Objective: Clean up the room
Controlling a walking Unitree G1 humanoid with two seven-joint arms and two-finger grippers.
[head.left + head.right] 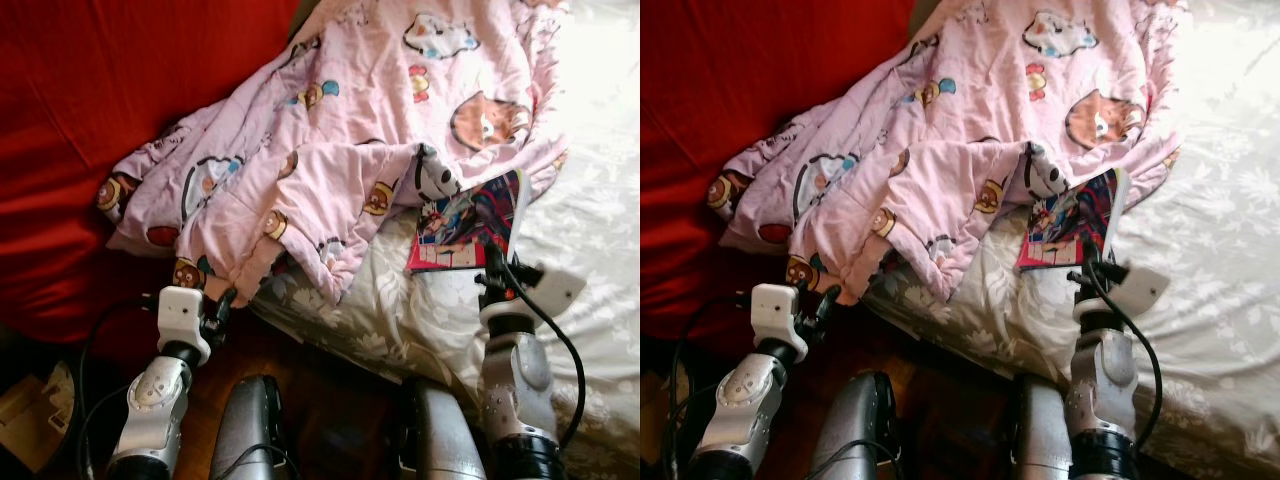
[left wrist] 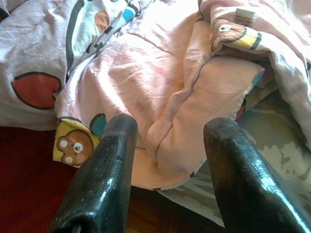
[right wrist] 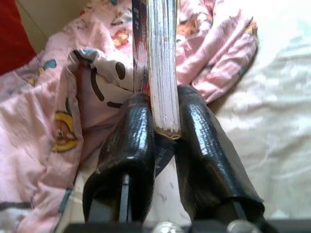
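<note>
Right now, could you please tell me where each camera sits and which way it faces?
Left and right eye views: on the head, looking down at the pink blanket and bed; both silver arms show.
Left wrist view: along the open left tool toward the blanket's edge.
Right wrist view: along the right tool, shut on the comic book.
Shared: every view shows the blanket.

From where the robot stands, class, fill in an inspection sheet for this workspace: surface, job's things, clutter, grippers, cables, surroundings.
Surface: bed with pale floral sheet.
Job's things: pink cartoon blanket crumpled, hanging over the bed edge; comic book held up in front of it.
Clutter: cardboard and other bits on the floor at lower left.
Grippers: right gripper shut on the comic book's edge; left gripper open, at the blanket's hanging corner.
Cables: black cable looping along the right wrist.
Surroundings: red cloth at left, dark wooden floor.
</note>
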